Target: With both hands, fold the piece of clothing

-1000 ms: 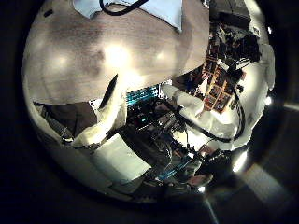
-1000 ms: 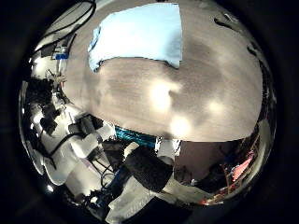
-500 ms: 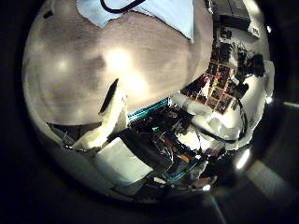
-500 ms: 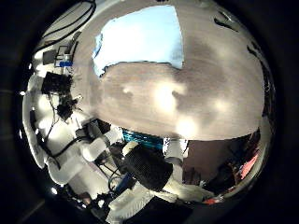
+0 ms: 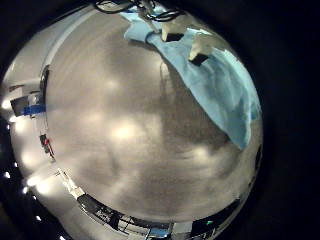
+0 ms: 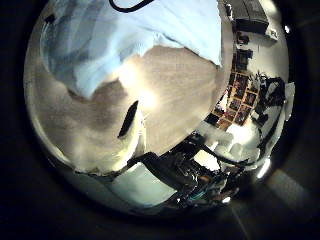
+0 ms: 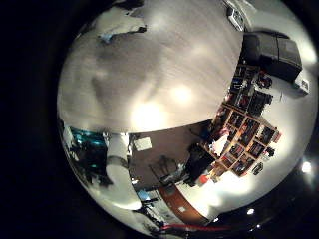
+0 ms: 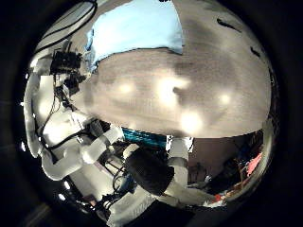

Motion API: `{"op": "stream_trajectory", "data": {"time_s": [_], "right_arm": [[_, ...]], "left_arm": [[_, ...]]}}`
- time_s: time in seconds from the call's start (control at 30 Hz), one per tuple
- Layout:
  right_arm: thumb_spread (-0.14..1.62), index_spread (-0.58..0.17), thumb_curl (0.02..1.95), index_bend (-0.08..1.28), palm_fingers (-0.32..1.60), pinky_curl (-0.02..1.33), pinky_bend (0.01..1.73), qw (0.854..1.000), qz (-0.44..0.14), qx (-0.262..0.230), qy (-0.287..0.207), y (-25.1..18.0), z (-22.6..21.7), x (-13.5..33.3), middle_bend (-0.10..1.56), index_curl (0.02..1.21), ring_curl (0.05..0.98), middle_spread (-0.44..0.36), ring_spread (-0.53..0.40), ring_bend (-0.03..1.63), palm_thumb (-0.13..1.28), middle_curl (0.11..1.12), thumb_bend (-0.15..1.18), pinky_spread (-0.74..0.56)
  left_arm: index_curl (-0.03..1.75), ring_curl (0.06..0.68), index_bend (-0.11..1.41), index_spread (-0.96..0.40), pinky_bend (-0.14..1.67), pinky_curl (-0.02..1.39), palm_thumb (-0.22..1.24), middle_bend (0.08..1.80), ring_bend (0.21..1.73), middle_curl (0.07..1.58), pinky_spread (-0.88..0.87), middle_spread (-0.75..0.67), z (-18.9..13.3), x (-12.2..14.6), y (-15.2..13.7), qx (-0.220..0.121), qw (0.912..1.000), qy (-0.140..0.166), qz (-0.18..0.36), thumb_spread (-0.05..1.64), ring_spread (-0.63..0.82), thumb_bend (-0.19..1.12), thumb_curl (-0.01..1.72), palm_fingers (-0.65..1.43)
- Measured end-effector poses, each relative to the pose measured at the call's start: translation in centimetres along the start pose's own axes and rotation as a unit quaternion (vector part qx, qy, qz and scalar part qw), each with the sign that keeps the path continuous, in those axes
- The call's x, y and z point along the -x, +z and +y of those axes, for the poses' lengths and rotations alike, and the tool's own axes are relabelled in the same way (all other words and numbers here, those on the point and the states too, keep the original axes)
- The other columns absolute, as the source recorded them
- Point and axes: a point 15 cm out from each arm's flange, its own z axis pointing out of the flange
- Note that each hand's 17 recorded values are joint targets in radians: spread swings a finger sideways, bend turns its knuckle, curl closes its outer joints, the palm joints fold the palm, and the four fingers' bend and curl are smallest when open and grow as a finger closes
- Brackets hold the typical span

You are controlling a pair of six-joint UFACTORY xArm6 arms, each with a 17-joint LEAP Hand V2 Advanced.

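In the right thumb side palm view the clothing (image 8: 137,28) lies farther off across bare table (image 8: 180,90). My right hand (image 8: 151,170) holds nothing, and the other arm (image 8: 52,123) reaches toward the clothing's edge.
The table's edge (image 5: 70,185) curves round below the left palm. Shelves with clutter (image 7: 234,124) stand beyond the table. The right little finger side palm view shows mostly bare table (image 7: 159,70).
The left palm's camera has moved over the clothing, which now fills far more of its picture. In the right thumb side view the other arm has come closer to the clothing.
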Motion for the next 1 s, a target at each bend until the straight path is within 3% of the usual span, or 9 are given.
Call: {"op": "stream_trajectory", "data": {"time_s": [0.4, 0.6, 0.7, 0.8, 1.0], "right_arm": [[1.26, -0.369, 0.22, 0.17, 0.27, 0.00, 0.92, 1.000, 0.000, 0.005, -0.001, 0.3, -0.1, 0.0, 0.42, 0.30, 0.223, -0.079, -0.070, 0.80, 0.20, 0.38, -0.01, 0.13], [1.26, -0.381, 0.22, 0.17, 0.28, 0.00, 0.91, 1.000, 0.000, 0.003, -0.004, 0.2, -0.1, 0.0, 0.42, 0.31, 0.225, -0.080, -0.070, 0.80, 0.20, 0.38, -0.01, 0.13], [1.26, -0.384, 0.22, 0.17, 0.28, 0.00, 0.90, 1.000, 0.000, 0.003, -0.005, 0.2, -0.1, 0.0, 0.42, 0.31, 0.224, -0.080, -0.076, 0.79, 0.20, 0.38, -0.01, 0.13], [1.25, -0.384, 0.22, 0.17, 0.29, 0.00, 0.90, 1.000, 0.000, 0.005, -0.006, 0.3, -0.1, 0.0, 0.42, 0.31, 0.224, -0.080, -0.079, 0.79, 0.20, 0.38, -0.02, 0.13], [1.24, -0.390, 0.23, 0.18, 0.30, 0.00, 0.88, 1.000, -0.001, 0.008, -0.007, 0.5, -0.3, 0.1, 0.42, 0.32, 0.222, -0.086, -0.084, 0.78, 0.19, 0.38, -0.02, 0.13]], "left_arm": [[0.37, 0.219, 0.20, -0.02, 0.30, 0.36, 0.34, 0.33, 0.68, 0.41, 0.17, 0.05, 0.4, -1.2, 0.9, 0.060, 0.9977, 0.006, -0.032, 1.00, 0.13, -0.03, 0.32, 0.33], [0.43, 0.205, 0.28, -0.16, 0.26, 0.35, 0.38, 0.47, 0.66, 0.45, 0.03, -0.16, 0.6, -1.2, 1.2, 0.084, 0.9952, 0.013, -0.049, 0.99, -0.04, -0.02, 0.32, 0.60], [0.47, 0.207, 0.35, -0.26, 0.24, 0.34, 0.40, 0.65, 0.69, 0.51, -0.10, -0.30, 0.5, -1.5, 1.3, 0.086, 0.9949, 0.016, -0.051, 0.99, -0.19, -0.01, 0.33, 0.86], [0.52, 0.249, 0.45, -0.36, 0.20, 0.33, 0.54, 0.81, 0.79, 0.57, -0.26, -0.39, 0.7, -1.3, 1.3, 0.088, 0.9947, 0.017, -0.050, 1.05, -0.36, 0.04, 0.35, 1.16], [0.66, 0.391, 0.61, -0.50, 0.34, 0.40, 0.65, 0.96, 1.06, 0.69, -0.50, -0.44, 2.7, -1.5, 0.6, 0.124, 0.9909, 0.034, -0.040, 1.13, -0.47, 0.05, 0.41, 1.21]]}}
